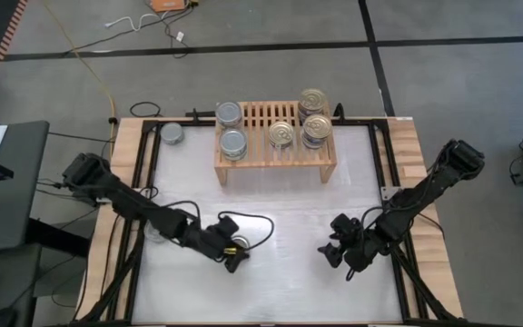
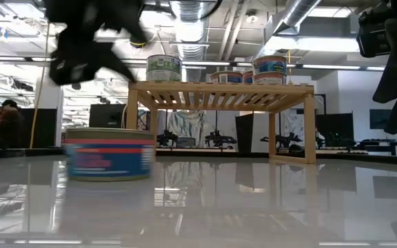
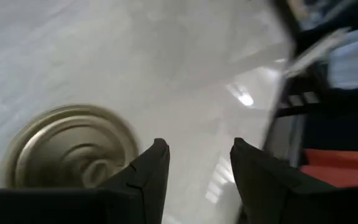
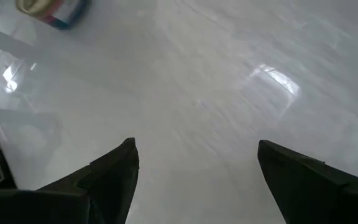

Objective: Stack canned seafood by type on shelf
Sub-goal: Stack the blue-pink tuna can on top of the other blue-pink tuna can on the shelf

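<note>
White, glossy tabletop (image 1: 271,272) is seen from above, with the wooden shelf (image 1: 275,163) at its far edge already carrying silver-topped tins (image 1: 231,143) on its left and gold-topped tins (image 1: 315,130) on its right. One silver tin (image 1: 172,134) is left on the table beside the shelf, and a gold-topped tin (image 3: 73,155) lies just beside the left gripper (image 3: 194,165), whose fingers are parted and hold nothing. The right gripper (image 4: 194,168) is spread wide over bare table. A pickup is judged in hand; centring over the gold tin is called for next.
</note>
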You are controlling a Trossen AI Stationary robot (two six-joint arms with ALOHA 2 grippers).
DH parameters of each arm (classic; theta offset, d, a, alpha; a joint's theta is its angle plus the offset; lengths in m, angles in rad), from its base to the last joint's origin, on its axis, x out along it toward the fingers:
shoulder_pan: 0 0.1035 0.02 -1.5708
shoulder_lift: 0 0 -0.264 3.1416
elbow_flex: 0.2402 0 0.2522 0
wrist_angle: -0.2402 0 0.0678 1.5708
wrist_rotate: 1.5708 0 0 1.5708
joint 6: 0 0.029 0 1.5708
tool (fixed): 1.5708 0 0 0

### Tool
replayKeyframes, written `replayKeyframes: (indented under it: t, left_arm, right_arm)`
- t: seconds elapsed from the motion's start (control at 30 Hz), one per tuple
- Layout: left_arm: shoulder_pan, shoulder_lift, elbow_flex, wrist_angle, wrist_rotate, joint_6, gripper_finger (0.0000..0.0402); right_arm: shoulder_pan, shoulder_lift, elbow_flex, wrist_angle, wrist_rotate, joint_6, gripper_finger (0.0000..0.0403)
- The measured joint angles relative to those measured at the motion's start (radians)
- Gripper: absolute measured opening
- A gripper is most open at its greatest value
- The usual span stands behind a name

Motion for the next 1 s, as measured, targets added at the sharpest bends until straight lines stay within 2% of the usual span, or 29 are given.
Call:
replayKeyframes:
  t: [0.07,0.13,0.23,0.37,0.43,0.57,0.67,0.83,1.0]
  left_arm:
    - [0.007,-0.011,0.001,0.036,0.007,0.029,0.0164]
    - [0.007,-0.03,0.001,0.0,0.008,0.009,0.0164]
    - [-0.005,-0.079,0.001,-0.14,0.003,-0.064,0.0164]
    - [-0.044,-0.141,0.001,-0.359,-0.061,-0.186,0.0164]
    - [-0.064,-0.152,0.001,-0.432,-0.099,-0.225,0.0164]
    - [-0.091,-0.146,0.002,-0.537,-0.105,-0.274,0.0164]
    - [-0.093,-0.123,0.002,-0.585,-0.106,-0.293,0.0164]
    - [-0.083,-0.103,0.002,-0.603,-0.109,-0.231,0.0164]
    - [-0.069,-0.105,0.003,-0.609,-0.153,-0.152,0.0164]
  right_arm:
    - [0.0,0.0,0.0,0.019,0.0,0.004,0.0347]
    - [0.0,0.0,0.0,0.061,0.0,0.004,0.0347]
    - [-0.003,0.0,0.0,0.123,0.003,0.001,0.0347]
    - [-0.018,0.002,0.0,0.227,0.02,-0.011,0.0347]
    - [-0.021,0.016,0.0,0.313,0.026,-0.067,0.0347]
    - [-0.039,0.093,0.001,0.506,0.028,-0.212,0.0347]
    - [-0.074,0.188,0.018,0.612,0.027,-0.205,0.0347]
    - [-0.133,0.357,0.171,0.558,0.014,-0.162,0.0347]
    - [-0.193,0.481,0.375,0.319,-0.03,-0.06,0.0347]
